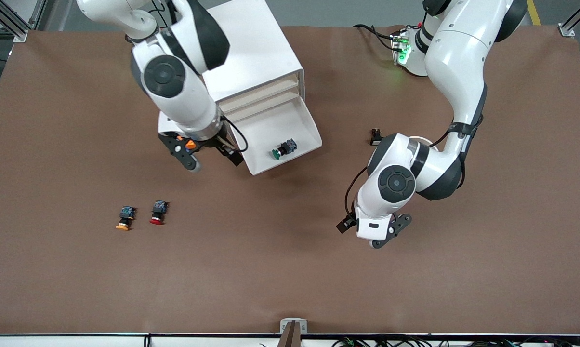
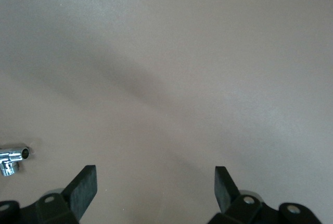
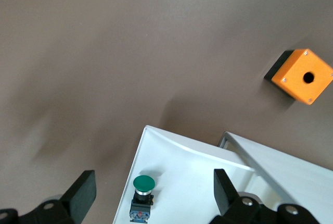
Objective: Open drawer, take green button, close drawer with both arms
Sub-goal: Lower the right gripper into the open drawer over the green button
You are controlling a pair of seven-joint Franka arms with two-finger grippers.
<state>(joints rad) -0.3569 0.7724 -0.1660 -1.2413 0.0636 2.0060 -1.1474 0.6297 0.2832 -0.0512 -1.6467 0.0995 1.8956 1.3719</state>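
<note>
Cabinet (image 1: 251,53) partly hidden by right arm (image 1: 179,82)

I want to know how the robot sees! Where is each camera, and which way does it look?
Front view: high across the table, facing both arms; it sees the open drawer holding the green button, the right gripper beside the drawer, and the left gripper over bare table.
Left wrist view: on the left arm, looking down at bare table; its open fingers show.
Right wrist view: on the right arm, looking down at the drawer; its open fingers show.
Shared: front and right wrist views both show the green button.
</note>
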